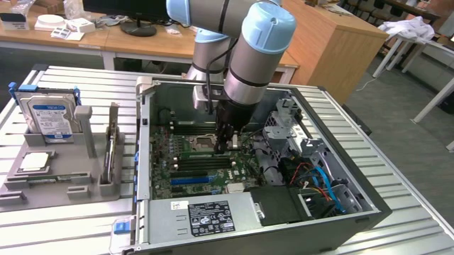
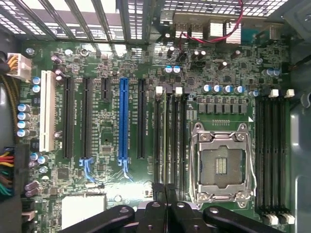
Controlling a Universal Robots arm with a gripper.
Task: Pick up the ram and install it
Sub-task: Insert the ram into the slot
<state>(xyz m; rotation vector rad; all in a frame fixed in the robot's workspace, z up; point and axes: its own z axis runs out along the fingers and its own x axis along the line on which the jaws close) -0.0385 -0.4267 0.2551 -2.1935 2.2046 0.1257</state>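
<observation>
My gripper (image 1: 228,149) is lowered inside the open computer case (image 1: 354,212), just above the motherboard (image 1: 181,175) beside the processor socket (image 1: 204,141). In the wrist view its black fingers (image 2: 150,216) are pressed together on a thin stick seen edge-on, the ram (image 2: 166,191). The ram runs in line with the group of memory slots (image 2: 170,141) between the blue long slot (image 2: 123,121) and the empty processor socket (image 2: 221,162). Whether its lower edge touches a slot I cannot tell. A second group of memory slots (image 2: 272,155) lies on the socket's other side.
On the exterior view's left, a grey fixture (image 1: 71,175) holds a hard drive (image 1: 51,119) and a square silver processor (image 1: 35,162). Inside the case a power supply (image 1: 209,215) sits at the front, with a drive cage and coloured cables (image 1: 319,183) on the right.
</observation>
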